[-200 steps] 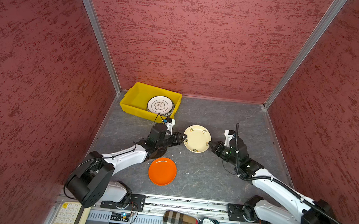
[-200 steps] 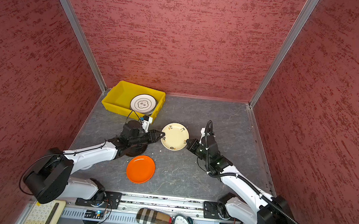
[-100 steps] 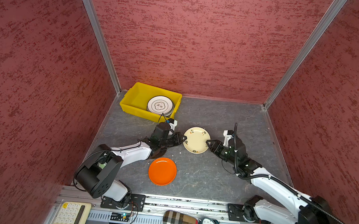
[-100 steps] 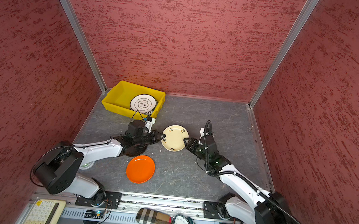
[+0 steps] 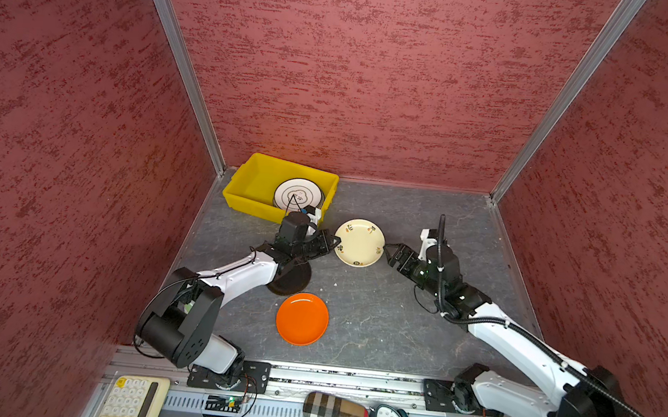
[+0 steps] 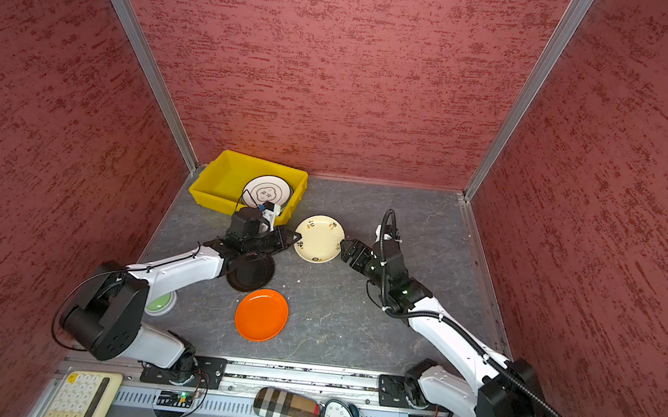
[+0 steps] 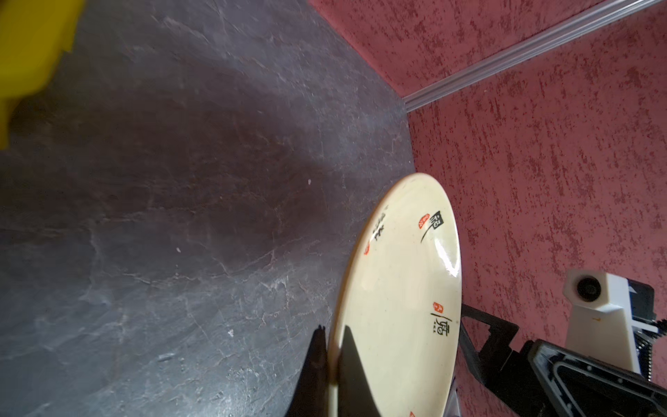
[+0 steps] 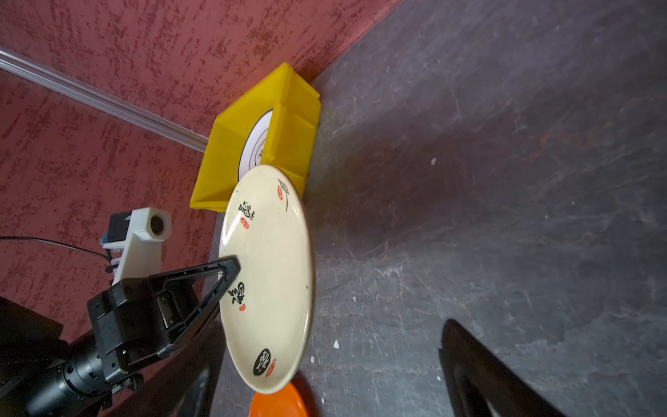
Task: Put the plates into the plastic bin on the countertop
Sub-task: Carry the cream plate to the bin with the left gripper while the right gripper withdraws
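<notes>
**Cream Plate Clamped in the Left Gripper, Right Gripper Open**

We locate the round cream plate with black and red markings (image 5: pixel 359 243) between the two end effectors. It sits outside the bright yellow rectangular plastic bin (image 5: pixel 249 199), just beside the bin's near right corner.

The left gripper (image 5: pixel 331 242) is clamped on the plate's rim on the side facing the left arm. In the left wrist view its black fingers (image 7: pixel 352 368) pinch the rim, one on the decorated face and one on the underside.

The right gripper (image 5: pixel 387 253) stands at the opposite rim with its jaws wide apart. In the right wrist view one finger (image 8: pixel 476 368) is well clear of the plate. We cannot tell whether the other fingertip touches the rim.

In the right wrist view the plate casts a shadow on the dark grey stone-look countertop (image 5: pixel 376 314). From this we read the plate as raised off that surface and carried by the left gripper alone.

Inside the bin, toward its right end, lies a white plate with dark rings and a cloud outline (image 5: pixel 298 195).

A glossy black plate (image 5: pixel 294 283) rests on the countertop, partly beneath the left arm. A plain orange plate (image 5: pixel 302 318) lies just beside it, nearer the front rail. Both are well apart from the right gripper.
</notes>
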